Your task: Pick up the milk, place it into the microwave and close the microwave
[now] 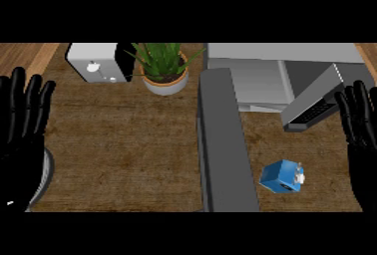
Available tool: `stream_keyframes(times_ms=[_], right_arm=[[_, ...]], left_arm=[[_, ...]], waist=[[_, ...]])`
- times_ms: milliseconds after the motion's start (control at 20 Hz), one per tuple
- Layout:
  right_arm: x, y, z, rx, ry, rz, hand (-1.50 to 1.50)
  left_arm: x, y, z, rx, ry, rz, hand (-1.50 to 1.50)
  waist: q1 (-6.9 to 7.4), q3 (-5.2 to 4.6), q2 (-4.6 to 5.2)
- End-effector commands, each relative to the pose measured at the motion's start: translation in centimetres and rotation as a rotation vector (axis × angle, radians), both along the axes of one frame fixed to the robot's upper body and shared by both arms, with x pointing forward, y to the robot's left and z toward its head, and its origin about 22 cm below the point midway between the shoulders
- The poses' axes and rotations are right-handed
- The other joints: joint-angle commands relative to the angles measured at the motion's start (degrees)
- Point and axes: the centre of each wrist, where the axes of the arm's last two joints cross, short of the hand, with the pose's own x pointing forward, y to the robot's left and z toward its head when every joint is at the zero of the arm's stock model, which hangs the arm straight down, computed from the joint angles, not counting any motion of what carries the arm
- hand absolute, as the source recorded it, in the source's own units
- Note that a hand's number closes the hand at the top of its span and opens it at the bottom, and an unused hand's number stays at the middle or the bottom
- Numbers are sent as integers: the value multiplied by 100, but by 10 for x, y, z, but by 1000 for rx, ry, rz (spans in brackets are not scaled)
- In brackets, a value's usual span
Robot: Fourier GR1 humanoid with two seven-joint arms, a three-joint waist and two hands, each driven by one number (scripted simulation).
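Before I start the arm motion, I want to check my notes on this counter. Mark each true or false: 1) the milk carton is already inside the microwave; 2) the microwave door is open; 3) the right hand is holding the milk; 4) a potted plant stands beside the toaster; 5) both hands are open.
1) False: the blue milk carton lies on the counter, in front of the microwave.
2) True: the microwave door stands open.
3) False: the right hand is open, apart from the milk.
4) True: the potted plant stands right of the toaster.
5) True: the left hand is open too.
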Motion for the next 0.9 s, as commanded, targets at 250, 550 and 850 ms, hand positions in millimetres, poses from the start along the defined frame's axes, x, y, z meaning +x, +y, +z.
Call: stream_keyframes(times_ms=[250,550,850], right_arm=[[-2,25,19,17,-6,37,-150],[-15,28,10,171,96,40,-150],[-8,13,-9,169,168,23,-150]], left_arm=[[-5,-18,-39,50,64,-13,-150],[-26,-6,-31,-68,192,54,-150],[-19,-17,-44,-83,194,47,-150]], waist=[[-163,122,-84],[-150,124,-90],[-161,124,-83]])
